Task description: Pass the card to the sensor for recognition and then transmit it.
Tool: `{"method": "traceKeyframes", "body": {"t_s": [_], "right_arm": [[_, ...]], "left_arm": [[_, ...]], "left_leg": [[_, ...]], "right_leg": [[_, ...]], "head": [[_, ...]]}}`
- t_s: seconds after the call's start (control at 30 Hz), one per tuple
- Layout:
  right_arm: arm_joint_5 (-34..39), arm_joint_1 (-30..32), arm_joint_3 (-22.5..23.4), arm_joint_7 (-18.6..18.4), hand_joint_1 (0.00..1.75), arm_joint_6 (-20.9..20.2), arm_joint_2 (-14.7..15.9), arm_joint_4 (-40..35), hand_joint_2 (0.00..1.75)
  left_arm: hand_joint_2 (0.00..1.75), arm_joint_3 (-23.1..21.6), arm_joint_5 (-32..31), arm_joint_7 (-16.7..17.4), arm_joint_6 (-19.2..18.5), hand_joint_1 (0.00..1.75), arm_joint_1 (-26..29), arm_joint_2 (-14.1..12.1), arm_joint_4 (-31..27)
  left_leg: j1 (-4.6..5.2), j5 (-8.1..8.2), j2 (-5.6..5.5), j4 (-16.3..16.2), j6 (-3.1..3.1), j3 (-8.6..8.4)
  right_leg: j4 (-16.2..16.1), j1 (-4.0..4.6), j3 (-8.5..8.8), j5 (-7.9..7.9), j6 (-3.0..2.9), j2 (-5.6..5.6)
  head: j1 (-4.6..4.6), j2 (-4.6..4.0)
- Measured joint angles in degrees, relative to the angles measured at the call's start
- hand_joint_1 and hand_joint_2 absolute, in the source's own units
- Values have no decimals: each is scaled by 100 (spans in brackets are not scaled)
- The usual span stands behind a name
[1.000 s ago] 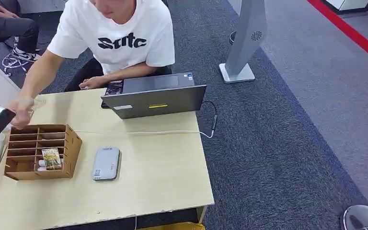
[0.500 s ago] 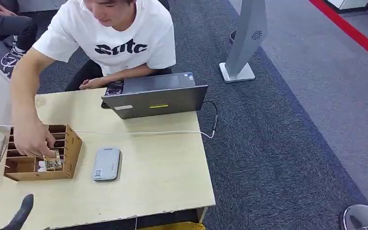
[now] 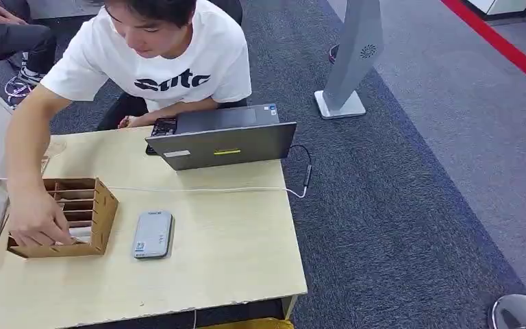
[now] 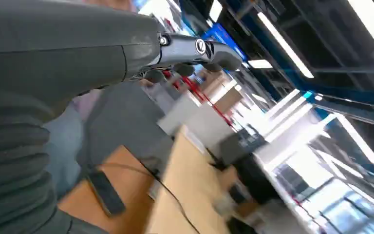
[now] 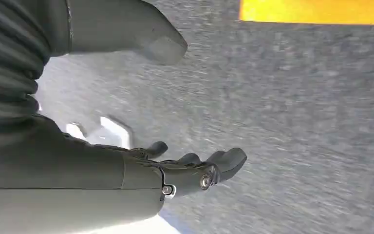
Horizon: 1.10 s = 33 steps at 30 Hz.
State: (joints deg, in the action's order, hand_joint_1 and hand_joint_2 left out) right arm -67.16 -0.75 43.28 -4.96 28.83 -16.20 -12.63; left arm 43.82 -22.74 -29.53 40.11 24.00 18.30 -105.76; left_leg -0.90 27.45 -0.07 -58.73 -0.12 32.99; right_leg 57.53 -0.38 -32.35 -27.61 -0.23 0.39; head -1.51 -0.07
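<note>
A person's hand [image 3: 34,219] is reached into the wooden organizer [image 3: 96,205] at the table's [image 3: 233,260] left, where the card was kept; the card itself cannot be made out. Both robot hands, left [image 4: 195,53] and right [image 5: 195,168], are held open and empty.

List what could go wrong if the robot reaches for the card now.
1. The person's hand is inside the wooden rack, so a reach could hit it.
2. That hand covers the card slot, so a grasp would be blind.
3. The white cable lying across the table could snag an arm.
</note>
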Motion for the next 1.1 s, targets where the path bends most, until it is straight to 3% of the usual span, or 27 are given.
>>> {"method": "traceKeyframes", "body": {"t_s": [0.13, 0.2, 0.27, 0.33, 0.43, 0.53, 0.63, 0.7, 0.77, 0.9, 0.93, 1.0, 1.1], "right_arm": [[-83, 16, 7, 112, 0, 109, -44, -37, 175], [-92, 18, 11, 210, 0, 131, -44, -35, 175], [-92, 19, 15, 118, 0, 168, -41, -35, 175], [53, -22, 96, -208, 0, 194, 20, -33, 175], [120, -128, 242, -412, 0, 133, 111, -4, 175], [58, -206, 284, -572, 0, 105, 171, 6, 175], [-75, -254, 293, -680, 0, 37, 199, 22, 175], [-138, -262, 293, -704, 0, -11, 203, 26, 175], [-193, -276, 293, -712, 0, -68, 212, 28, 175], [-332, -300, 291, -682, 0, -190, 249, 31, 175], [-368, -301, 288, -682, 0, -201, 256, 33, 175], [-496, -302, 271, -716, 0, -201, 271, 33, 175], [-619, -311, 197, -756, 0, -190, 287, 33, 175]], "left_arm": [[175, 1718, -632, -201, 0, 0, -986, 74, 1104], [175, 2553, -1041, 11, 0, 0, -1426, 120, 1633], [175, 3169, -1355, 451, 0, 0, -1683, 157, 2015], [175, 3571, -1298, 606, 0, 0, -1912, -3, 2700], [175, 3930, -1597, 1557, 0, 0, -2171, -228, 3687], [175, 4154, -1908, 2274, 0, 0, -2353, -299, 4527], [175, 4243, -2089, 2752, 0, 0, -2506, -341, 5476], [175, 4254, -2347, 2874, 0, 0, -2621, -361, 6096], [175, 4210, -3236, 2841, -83, 0, -2742, -424, 6875], [175, 3515, -5164, 2751, -904, 0, -2838, -468, 8039], [175, 3287, -5577, 2822, -942, 0, -2851, -468, 8218], [175, 2487, -6423, 3473, -781, 0, -2825, -466, 8501], [175, 724, -6445, 4080, -595, 0, -2759, -499, 8792]], "left_leg": [[0, -1, 1, 0, 0, -8], [2, -1, 1, 0, 0, -8], [4, 0, 2, -1, 1, -14], [14, 0, -8, -1, 2, -13], [12, 0, -12, -1, 2, -12], [14, -1, -13, -1, 2, -17], [19, -6, -16, -5, 11, -17], [20, -7, -17, -5, 12, -16], [24, -11, -16, -5, 18, -16], [24, -11, -15, -5, 19, -15], [24, -11, -14, -5, 19, -14], [24, -12, -7, -6, 19, -17], [24, -11, -8, -6, 19, -12]], "right_leg": [[0, 0, 6, 1, -1, 0], [0, 0, 7, 1, -1, -1], [-1, -1, 7, 1, 0, 0], [-1, -9, 7, 1, 1, -6], [-1, -13, 10, 1, 1, -9], [-2, -13, 11, 1, 2, -10], [-2, -17, 12, 3, 5, -14], [-2, -19, 12, 7, 10, -15], [-2, -23, 10, 8, 12, -15], [-2, -25, 11, 12, 14, -14], [-2, -24, 11, 13, 14, -13], [-2, -24, 7, 16, 12, -5], [-2, -25, 7, 16, 12, -6]], "head": [[-7, 0], [2, 0], [-7, 0], [-7, 0], [-4, 0], [-9, 0], [-11, 0], [-9, 0], [-7, 0], [-4, 0], [-2, 0], [-2, 0], [-9, 0]]}}
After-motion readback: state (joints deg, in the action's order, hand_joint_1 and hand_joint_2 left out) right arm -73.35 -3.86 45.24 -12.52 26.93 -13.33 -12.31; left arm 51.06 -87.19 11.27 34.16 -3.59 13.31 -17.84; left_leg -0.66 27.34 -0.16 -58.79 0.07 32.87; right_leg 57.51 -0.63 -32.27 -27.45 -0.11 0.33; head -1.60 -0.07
